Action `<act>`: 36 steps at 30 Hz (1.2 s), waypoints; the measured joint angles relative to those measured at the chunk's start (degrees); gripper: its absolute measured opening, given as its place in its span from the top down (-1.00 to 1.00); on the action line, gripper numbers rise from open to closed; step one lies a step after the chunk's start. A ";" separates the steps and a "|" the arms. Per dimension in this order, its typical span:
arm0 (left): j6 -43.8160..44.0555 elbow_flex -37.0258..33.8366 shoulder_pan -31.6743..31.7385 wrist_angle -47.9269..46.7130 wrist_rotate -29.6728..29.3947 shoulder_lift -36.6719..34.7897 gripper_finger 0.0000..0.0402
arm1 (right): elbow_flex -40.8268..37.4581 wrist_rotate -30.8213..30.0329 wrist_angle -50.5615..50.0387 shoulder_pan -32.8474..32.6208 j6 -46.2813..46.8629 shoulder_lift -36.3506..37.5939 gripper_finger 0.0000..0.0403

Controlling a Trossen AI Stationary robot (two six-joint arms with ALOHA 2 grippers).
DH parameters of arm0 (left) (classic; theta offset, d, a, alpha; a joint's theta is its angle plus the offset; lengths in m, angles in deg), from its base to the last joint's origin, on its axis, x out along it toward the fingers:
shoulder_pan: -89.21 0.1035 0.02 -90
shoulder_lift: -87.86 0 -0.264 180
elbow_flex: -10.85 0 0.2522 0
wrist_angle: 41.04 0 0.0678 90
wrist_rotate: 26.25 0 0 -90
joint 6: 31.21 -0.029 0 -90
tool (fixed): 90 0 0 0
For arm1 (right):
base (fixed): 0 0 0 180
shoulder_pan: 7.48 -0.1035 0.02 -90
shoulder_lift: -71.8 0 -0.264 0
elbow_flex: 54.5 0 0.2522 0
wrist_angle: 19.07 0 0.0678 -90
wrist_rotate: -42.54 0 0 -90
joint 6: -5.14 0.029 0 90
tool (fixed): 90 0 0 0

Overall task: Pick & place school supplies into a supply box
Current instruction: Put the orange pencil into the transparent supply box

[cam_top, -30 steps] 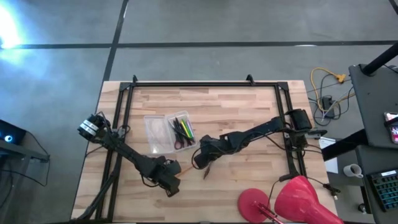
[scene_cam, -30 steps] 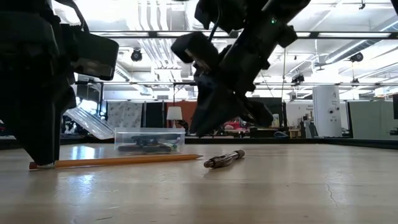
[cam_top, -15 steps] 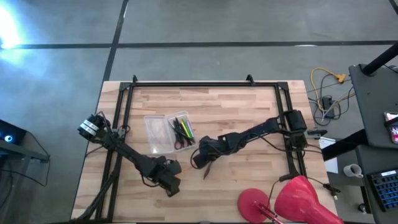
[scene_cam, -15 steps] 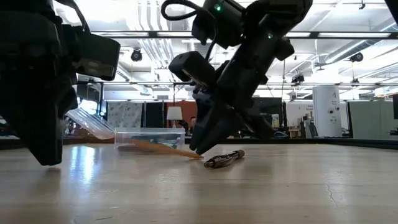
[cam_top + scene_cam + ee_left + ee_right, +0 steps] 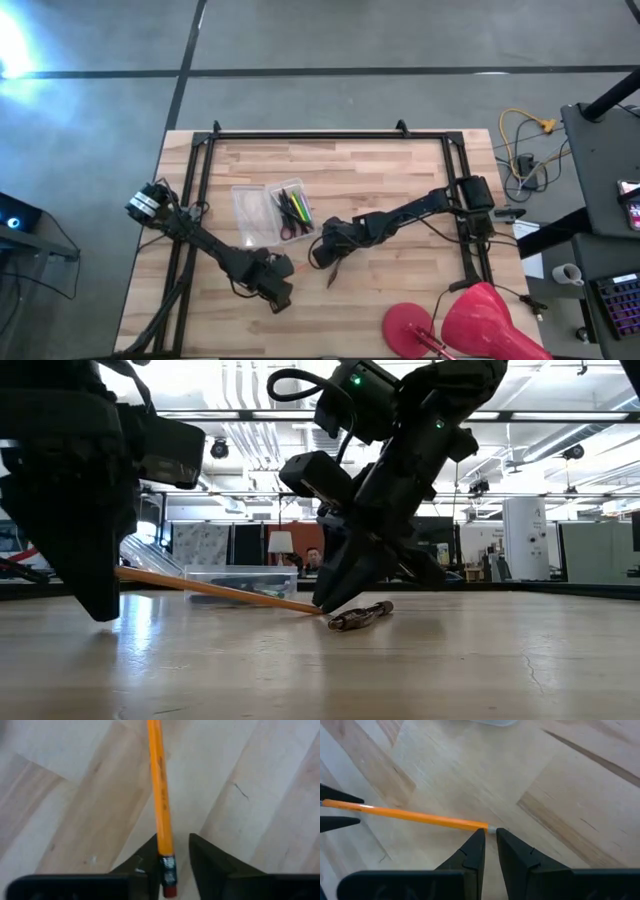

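- Left tool (image 5: 170,851) closing on the orange pencil (image 5: 160,790) at its eraser end, ferrule between the two fingers, low over the bench (image 5: 400,190) near its front edge.
- In the low view, pencil (image 5: 215,590) slanting down from those fingers, eraser end up, far tip down on the wood.
- Right tool (image 5: 490,842) nearly closed, fingertips right at the pencil's tip, holding nothing that can be made out.
- Best kept slow here: once pinched, lift straight until the tip clears the wood, hold the pinch firm on the ferrule, then swing toward the box (image 5: 270,213).
- Worth lining the pencil up with the box's long side before lowering, so it drops in beside the pens (image 5: 295,208) and scissors (image 5: 288,232) already inside.
- Risk, as a judgement: a grip so near one end lets the pencil pivot or slip.
- Dark pen (image 5: 360,616) lying loose on the bench just beside the right tool, not yet boxed.
- Hard to tell: whether the right fingertips actually touch the tip or only flank it.
- Left tool's fingertips hidden in the high view under the wrist.
- Box contents blurred in the low view; lid (image 5: 150,555) seen only as a tilted clear flap.
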 joint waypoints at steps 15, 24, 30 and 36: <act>-1.26 0.76 1.78 -2.57 -0.27 -0.23 0.99 | -0.26 0.61 -0.18 0.04 -0.64 1.03 0.76; 4.34 1.61 1.76 -5.69 -2.05 -5.95 0.99 | -0.40 -6.39 -7.73 -0.17 -2.78 10.48 0.76; 23.56 0.67 1.73 -5.89 -12.98 -14.47 0.99 | -1.25 -20.47 -16.66 -0.66 -0.31 21.34 0.76; 43.95 -1.28 2.08 -0.67 -29.64 -19.56 1.00 | -4.22 -25.99 -16.36 -1.01 0.74 29.30 0.76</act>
